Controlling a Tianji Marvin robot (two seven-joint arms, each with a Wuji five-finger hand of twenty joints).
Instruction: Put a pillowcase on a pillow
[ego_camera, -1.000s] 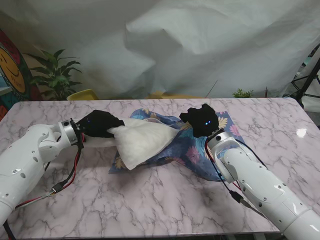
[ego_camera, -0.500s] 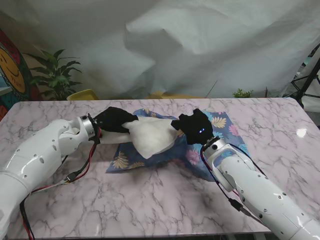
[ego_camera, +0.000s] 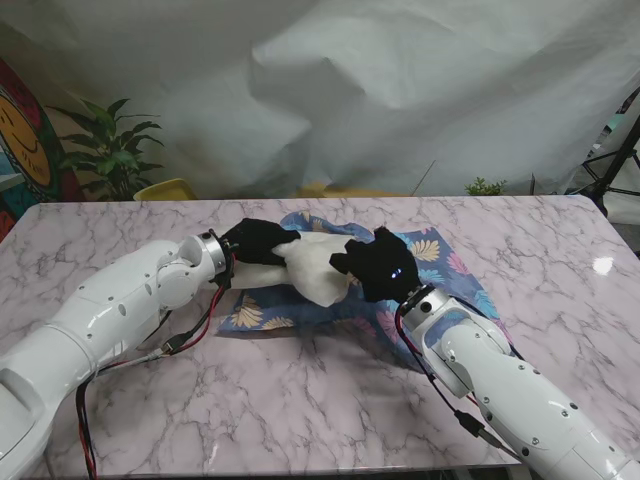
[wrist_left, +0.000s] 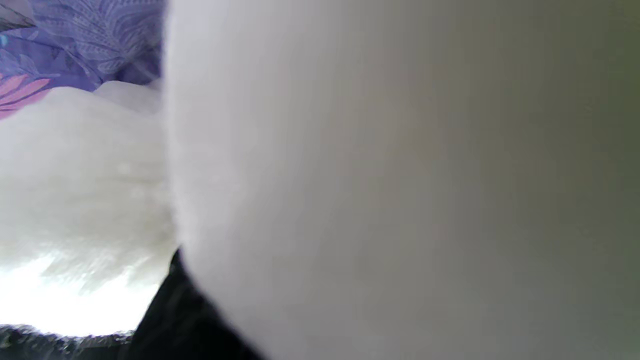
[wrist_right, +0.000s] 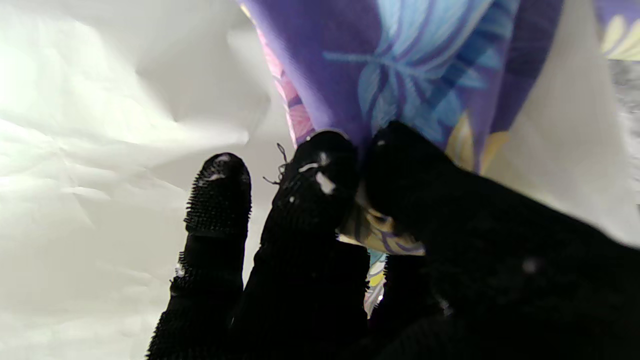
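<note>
The left hand (ego_camera: 258, 242), gloved in black, is closed around one end of a white pillow (ego_camera: 318, 266), holding it off the fabric beneath; in the left wrist view the pillow's pale surface (wrist_left: 400, 175) fills nearly the whole picture, with a sliver of dark glove at the edge. The right hand (ego_camera: 375, 267), also in a black glove, meets the pillow's other end; in the right wrist view its fingers (wrist_right: 320, 180) and thumb pinch a fold of the pillowcase (wrist_right: 400, 65), while one finger stands apart and free. The pillowcase (ego_camera: 445, 262) is purple-blue with a pattern of large pink, blue and yellow leaves; it lies rumpled on the marble tabletop (ego_camera: 300, 390), spreading under and to the right of the pillow. Both white arms reach in from the near corners; behind the tabletop hangs a white cloth backdrop (ego_camera: 400, 90), with a green plant (ego_camera: 110, 150) at the far left.
</note>
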